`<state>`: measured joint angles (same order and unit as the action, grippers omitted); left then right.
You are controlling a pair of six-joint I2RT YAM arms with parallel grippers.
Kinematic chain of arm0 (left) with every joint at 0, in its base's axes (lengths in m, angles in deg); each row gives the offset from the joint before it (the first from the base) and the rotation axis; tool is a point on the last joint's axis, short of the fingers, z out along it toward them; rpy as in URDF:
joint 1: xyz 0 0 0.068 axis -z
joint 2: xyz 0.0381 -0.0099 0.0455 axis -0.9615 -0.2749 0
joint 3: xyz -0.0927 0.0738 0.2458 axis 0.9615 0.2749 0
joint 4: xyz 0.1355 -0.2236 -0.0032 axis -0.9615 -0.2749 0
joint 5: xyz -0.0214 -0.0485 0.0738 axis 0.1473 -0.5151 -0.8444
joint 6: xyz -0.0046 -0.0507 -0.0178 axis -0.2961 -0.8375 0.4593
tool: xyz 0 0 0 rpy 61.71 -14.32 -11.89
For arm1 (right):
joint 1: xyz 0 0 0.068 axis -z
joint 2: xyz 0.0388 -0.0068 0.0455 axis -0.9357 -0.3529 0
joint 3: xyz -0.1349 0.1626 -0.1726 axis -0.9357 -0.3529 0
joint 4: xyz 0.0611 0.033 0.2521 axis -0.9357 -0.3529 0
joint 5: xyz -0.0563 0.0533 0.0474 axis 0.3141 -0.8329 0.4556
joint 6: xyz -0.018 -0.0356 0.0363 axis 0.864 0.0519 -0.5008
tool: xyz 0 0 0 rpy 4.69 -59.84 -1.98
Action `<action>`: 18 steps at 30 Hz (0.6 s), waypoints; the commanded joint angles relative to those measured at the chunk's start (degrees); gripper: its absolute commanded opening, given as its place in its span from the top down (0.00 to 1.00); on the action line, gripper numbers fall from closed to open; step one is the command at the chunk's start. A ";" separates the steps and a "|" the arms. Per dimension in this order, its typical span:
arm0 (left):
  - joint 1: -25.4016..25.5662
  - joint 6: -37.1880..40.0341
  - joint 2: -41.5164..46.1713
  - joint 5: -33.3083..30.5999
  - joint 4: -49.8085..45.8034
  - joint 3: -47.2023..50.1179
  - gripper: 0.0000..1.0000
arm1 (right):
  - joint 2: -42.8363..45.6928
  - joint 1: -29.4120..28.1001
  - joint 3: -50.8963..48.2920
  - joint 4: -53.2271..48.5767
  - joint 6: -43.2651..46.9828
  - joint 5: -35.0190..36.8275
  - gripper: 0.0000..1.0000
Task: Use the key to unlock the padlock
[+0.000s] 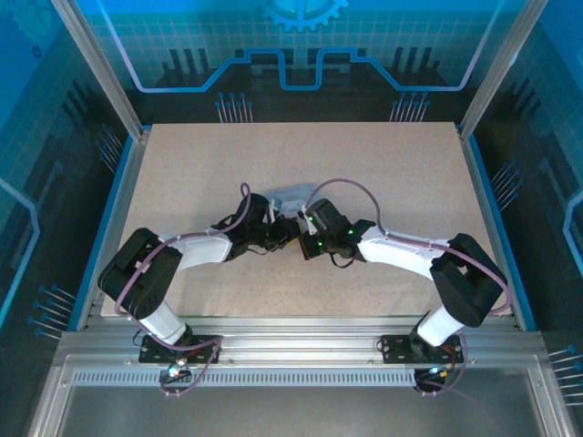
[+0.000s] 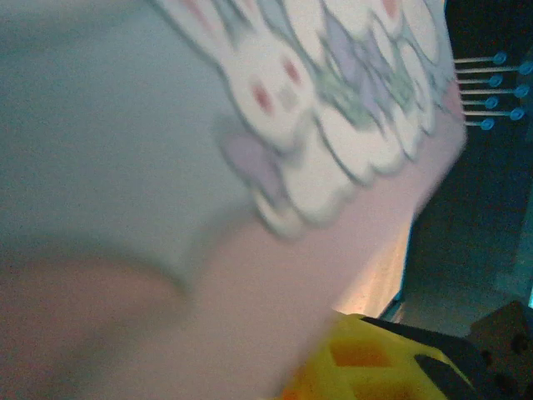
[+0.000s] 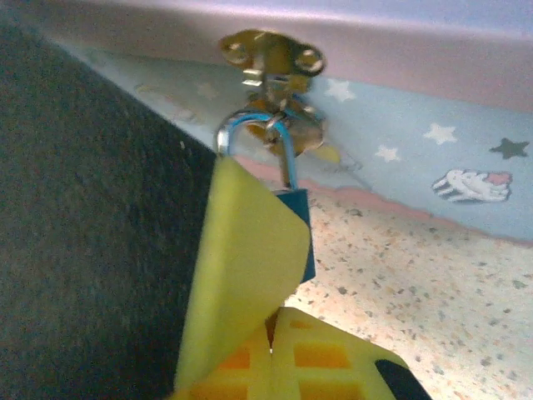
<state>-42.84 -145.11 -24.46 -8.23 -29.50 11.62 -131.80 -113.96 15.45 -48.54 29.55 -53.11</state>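
Note:
The padlock [image 3: 301, 218] is small with a blue body, and its silver shackle [image 3: 250, 133] hangs through the brass hasp [image 3: 271, 57] of the pale blue tin [image 3: 416, 167]. My right gripper [image 3: 273, 321] sits just below and in front of the padlock. Its yellow pads [image 3: 250, 267] are pressed together, and a finger of the left gripper covers part of the padlock's body. A thin dark sliver shows in the seam between the pads, which looks like the key; the rest of it is hidden. From above, both grippers meet beside the tin [image 1: 290, 195]: left gripper [image 1: 276, 229], right gripper [image 1: 301, 228]. One yellow left finger pad [image 2: 366, 358] is in front of the tin, at the padlock.
The tin stands on a speckled beige table [image 1: 392, 164] framed by blue edges and aluminium posts. A dark fabric-like surface [image 3: 92, 250] covers the left side of the right wrist view. Open tabletop lies all around the two grippers.

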 commanded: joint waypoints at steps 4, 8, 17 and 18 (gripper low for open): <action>0.35 0.25 2.43 -1.49 1.66 3.67 0.50 | -3.61 0.28 -1.81 4.81 0.59 -3.67 1.00; 0.34 -1.49 4.77 -4.22 3.66 7.70 0.45 | -5.70 0.50 -2.10 4.70 1.43 -5.79 1.00; -0.22 1.01 11.61 -10.32 0.26 10.75 0.38 | -4.11 0.91 -1.95 2.39 4.92 -6.48 1.00; -0.27 1.41 12.04 -10.75 -0.10 10.65 0.38 | -3.78 1.05 -1.82 1.97 5.38 -6.51 1.00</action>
<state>-42.82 -145.90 -14.38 -15.92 -28.30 21.68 -137.28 -113.52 13.79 -45.37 32.50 -58.20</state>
